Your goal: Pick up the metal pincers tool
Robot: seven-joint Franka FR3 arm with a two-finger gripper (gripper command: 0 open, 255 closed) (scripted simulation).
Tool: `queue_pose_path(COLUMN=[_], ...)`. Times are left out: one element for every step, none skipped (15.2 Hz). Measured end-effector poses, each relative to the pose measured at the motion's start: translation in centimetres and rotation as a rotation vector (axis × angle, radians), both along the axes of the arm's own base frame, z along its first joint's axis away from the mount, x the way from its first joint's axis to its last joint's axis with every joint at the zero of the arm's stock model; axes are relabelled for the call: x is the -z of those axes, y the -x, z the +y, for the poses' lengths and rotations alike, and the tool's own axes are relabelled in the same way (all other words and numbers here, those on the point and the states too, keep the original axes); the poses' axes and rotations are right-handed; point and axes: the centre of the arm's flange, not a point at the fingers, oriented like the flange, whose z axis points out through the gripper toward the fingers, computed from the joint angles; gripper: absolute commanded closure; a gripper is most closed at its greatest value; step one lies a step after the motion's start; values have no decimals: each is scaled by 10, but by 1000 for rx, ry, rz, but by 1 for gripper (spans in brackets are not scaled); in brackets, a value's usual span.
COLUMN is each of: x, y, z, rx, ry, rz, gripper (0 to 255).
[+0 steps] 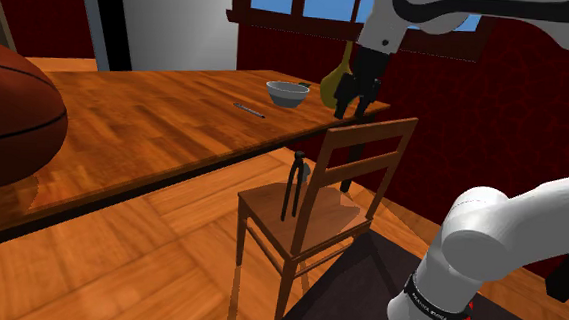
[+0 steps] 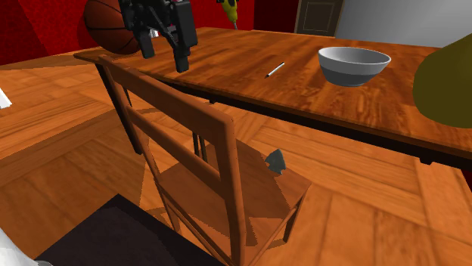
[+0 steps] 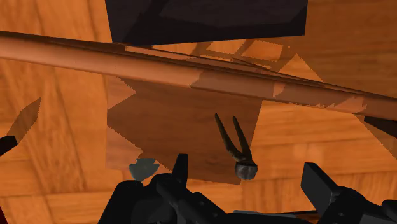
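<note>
The pincers (image 1: 291, 187) are a dark, thin tool that rises from the seat of a wooden chair (image 1: 270, 205). In the wrist view the pincers (image 3: 236, 145) show two slim handles that join at a grey head near the seat's edge. My gripper (image 1: 351, 105) hangs open and empty above the chair's top rail (image 1: 371, 131), well above the tool. From the second exterior view the gripper (image 2: 165, 53) is over the table edge behind the chair back (image 2: 189, 125), fingers apart. Both fingers (image 3: 181, 169) frame the tool's head from far above.
A long wooden table (image 1: 145, 117) stands past the chair with a grey bowl (image 2: 353, 64), a thin pen-like stick (image 2: 275, 69), a basketball (image 1: 5, 109) and a yellow-olive object (image 2: 450, 83). A small grey piece (image 2: 275, 161) sits at the seat's edge. The dark stand (image 1: 366, 288) is close behind the chair.
</note>
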Motion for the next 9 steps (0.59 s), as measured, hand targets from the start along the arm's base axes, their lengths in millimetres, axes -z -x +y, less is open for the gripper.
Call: queue_pose_path(x=[0,4,13,19,30,38,47,60,72], y=[0,-3,-11,-19,-29,-38,-45,-53,-60], z=[0,2,3,6,12,18,24,29,30], rx=[0,-5,-13,-22,-33,-43,-54,-65,-75], ry=[0,4,10,17,24,31,39,47,55], rz=[0,3,8,13,19,24,30,36,42], gripper=[0,0,0,0,0,0,0,0,0])
